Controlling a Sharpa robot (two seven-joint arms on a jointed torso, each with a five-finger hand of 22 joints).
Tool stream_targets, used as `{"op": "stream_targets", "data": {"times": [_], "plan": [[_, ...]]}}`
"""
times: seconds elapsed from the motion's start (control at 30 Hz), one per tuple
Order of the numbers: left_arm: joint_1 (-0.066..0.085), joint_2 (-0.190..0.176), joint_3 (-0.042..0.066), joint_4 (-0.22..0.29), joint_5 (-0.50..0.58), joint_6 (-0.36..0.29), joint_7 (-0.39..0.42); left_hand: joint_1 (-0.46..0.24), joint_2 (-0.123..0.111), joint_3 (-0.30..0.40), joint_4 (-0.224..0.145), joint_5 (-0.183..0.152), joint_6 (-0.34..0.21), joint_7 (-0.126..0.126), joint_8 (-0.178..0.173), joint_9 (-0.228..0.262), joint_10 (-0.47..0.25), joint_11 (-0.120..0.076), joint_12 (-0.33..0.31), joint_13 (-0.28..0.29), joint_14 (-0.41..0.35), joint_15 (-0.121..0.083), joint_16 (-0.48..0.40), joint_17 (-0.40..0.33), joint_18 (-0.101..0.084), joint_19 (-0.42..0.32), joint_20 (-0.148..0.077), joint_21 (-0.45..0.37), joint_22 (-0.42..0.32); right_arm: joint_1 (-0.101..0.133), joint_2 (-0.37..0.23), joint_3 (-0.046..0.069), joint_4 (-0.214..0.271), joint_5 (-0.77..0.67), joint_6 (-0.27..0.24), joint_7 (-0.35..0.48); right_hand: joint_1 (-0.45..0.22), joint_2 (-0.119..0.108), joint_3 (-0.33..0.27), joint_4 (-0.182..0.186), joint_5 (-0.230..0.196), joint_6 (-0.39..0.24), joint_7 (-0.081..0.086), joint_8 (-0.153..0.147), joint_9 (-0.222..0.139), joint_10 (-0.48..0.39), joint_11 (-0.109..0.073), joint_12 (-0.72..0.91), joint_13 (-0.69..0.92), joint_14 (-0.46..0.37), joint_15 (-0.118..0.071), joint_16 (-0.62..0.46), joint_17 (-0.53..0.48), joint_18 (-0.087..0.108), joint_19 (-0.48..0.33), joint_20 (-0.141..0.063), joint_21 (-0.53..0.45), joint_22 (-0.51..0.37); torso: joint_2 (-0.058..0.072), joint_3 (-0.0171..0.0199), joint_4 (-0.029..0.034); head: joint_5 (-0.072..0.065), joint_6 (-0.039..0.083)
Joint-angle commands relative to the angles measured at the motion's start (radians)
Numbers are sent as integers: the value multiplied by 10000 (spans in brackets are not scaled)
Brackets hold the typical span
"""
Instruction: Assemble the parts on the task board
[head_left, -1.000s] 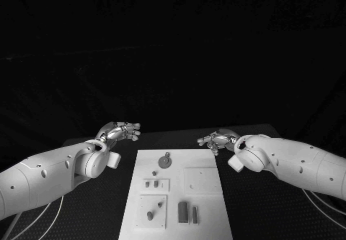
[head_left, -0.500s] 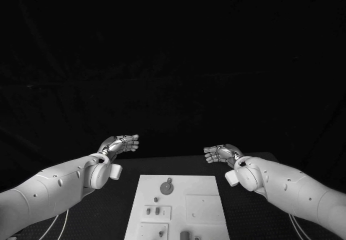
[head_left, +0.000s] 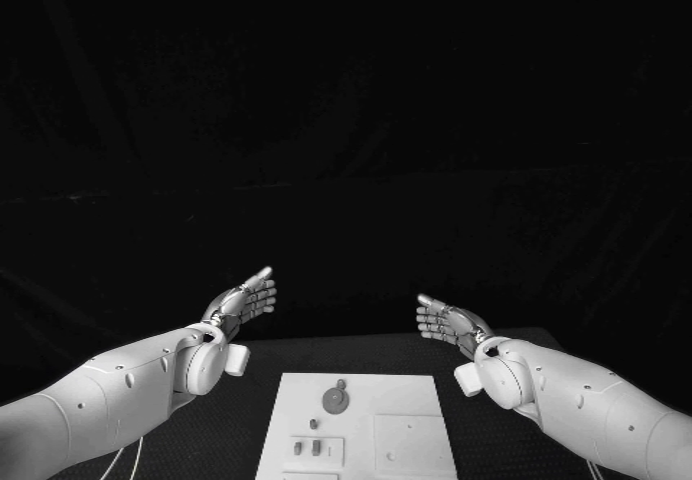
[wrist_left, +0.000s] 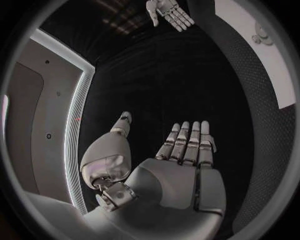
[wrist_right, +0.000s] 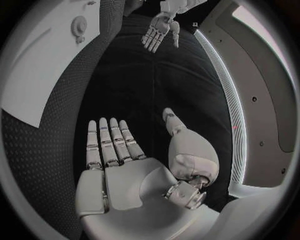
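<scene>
The white task board (head_left: 361, 425) lies at the bottom middle of the head view, with a round grey part (head_left: 335, 401) near its far end and small grey parts (head_left: 306, 448) in a square recess below it. My left hand (head_left: 245, 299) is raised beyond the board's far left corner, fingers straight and apart, holding nothing. My right hand (head_left: 447, 322) is raised beyond the far right corner, also flat and empty. The left wrist view shows my left hand (wrist_left: 181, 150) spread, with the right hand (wrist_left: 169, 12) across from it. The right wrist view shows my right hand (wrist_right: 115, 150) spread.
The black table (head_left: 490, 345) surrounds the board, with dark cloth behind. A corner of the board (wrist_left: 262, 55) shows in the left wrist view, and the board (wrist_right: 44, 55) with its round part (wrist_right: 79, 25) in the right wrist view.
Both hands have uncurled from loosely bent fingers to flat and spread. The head camera has tilted up, so the board has slid toward the picture's bottom.
</scene>
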Motion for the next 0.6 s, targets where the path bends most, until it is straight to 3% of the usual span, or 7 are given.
{"op": "stream_targets", "data": {"times": [0.03, 0.07, 0.2, 0.23, 0.37, 0.47, 0.6], "plan": [[-80, -67, 54, 344, 0, -380, 108, -4077, 528, -2139, 874, -260, -3331, -562, -1134, -2321, -4465, -560, -332, -500, -3473, -716, -1379, -2148, -74, -2532, -295, -1350, -3326, -19, -108, -14, 329, 150, -334, 187, -4176, 286, -2531, 1329, -314, -3793, -724, -1332, -2295, -4427, -681, -1137, -924, -3926, -662, -1546, -2384, -909, -2542, -1037, -2578, -2508, -68, -46, 20, -9, -204], [-115, -110, 81, 494, 0, -509, 135, -4077, 528, -2139, 874, -260, -3331, -562, -1134, -2321, -4465, -560, -332, -500, -3473, -716, -1379, -2148, -74, -2532, -295, -1350, -10425, -27, -162, -23, 479, 202, -457, 243, -4176, 286, -2531, 1329, -314, -3793, -724, -1332, -2295, -4427, -681, -1137, -924, -3926, -662, -1546, -2384, -909, -2542, -1037, -2578, -2508, -92, -60, 26, -10, -279], [-335, -373, 247, 1410, 4, -1299, 300, -4077, 528, -2139, 874, -260, -3331, -562, -1134, -2321, -4465, -560, -332, -500, -3473, -716, -1379, -2148, -74, -2532, -295, -1350, -10425, -81, -493, -75, 1396, 521, -1211, 585, -4176, 286, -2531, 1329, -314, -3793, -724, -1332, -2295, -4427, -681, -1137, -924, -3926, -662, -1546, -2384, -909, -2542, -1037, -2578, -2508, -244, -146, 59, -18, -738], [-365, -409, 270, 1537, 5, -1408, 323, -4077, 528, -2139, 874, -260, -3331, -562, -1134, -2321, -4465, -560, -332, -500, -3473, -716, -1379, -2148, -74, -2532, -295, -1350, -10425, -89, -538, -83, 1521, 565, -1314, 631, -4176, 286, -2531, 1329, -314, -3793, -724, -1332, -2295, -4427, -681, -1137, -924, -3926, -662, -1546, -2384, -909, -2542, -1037, -2578, -2508, -265, -158, 64, -19, -803], [-682, -789, 510, 2861, 11, -2550, 562, -4077, 528, -2139, 874, -260, -3331, -562, -1134, -2321, -4465, -560, -332, -500, -3473, -716, -1379, -2148, -74, -2532, -295, -1350, -10425, -167, -1016, -158, 2846, 1026, -2404, 1125, -4176, 286, -2531, 1329, -314, -3793, -724, -1332, -2295, -4427, -681, -1137, -924, -3926, -662, -1546, -2384, -909, -2542, -1037, -2578, -2508, -422, -247, 99, -27, -1279], [-905, -1057, 679, 3796, 15, -3356, 731, -4077, 528, -2139, 874, -260, -3331, -562, -1134, -2321, -4465, -560, -332, -500, -3473, -716, -1379, -2148, -74, -2532, -295, -1350, -10425, -222, -1353, -212, 3781, 1351, -3173, 1473, -4176, 286, -2531, 1329, -314, -3793, -724, -1332, -2295, -4427, -681, -1137, -924, -3926, -662, -1546, -2384, -909, -2542, -1037, -2578, -2508, -491, -286, 114, -31, -1488], [-1238, -1457, 931, 5190, 22, -4558, 982, -4077, 528, -2139, 874, -260, -3331, -562, -1134, -2321, -4465, -560, -332, -500, -3473, -716, -1379, -2148, -74, -2532, -295, -1350, -10425, -304, -1860, -292, 5187, 1840, -4329, 1996, -4176, 286, -2531, 1329, -314, -3793, -724, -1332, -2295, -4427, -681, -1137, -924, -3926, -662, -1546, -2384, -909, -2542, -1037, -2578, -2508, -540, -314, 125, -33, -1636]]}}
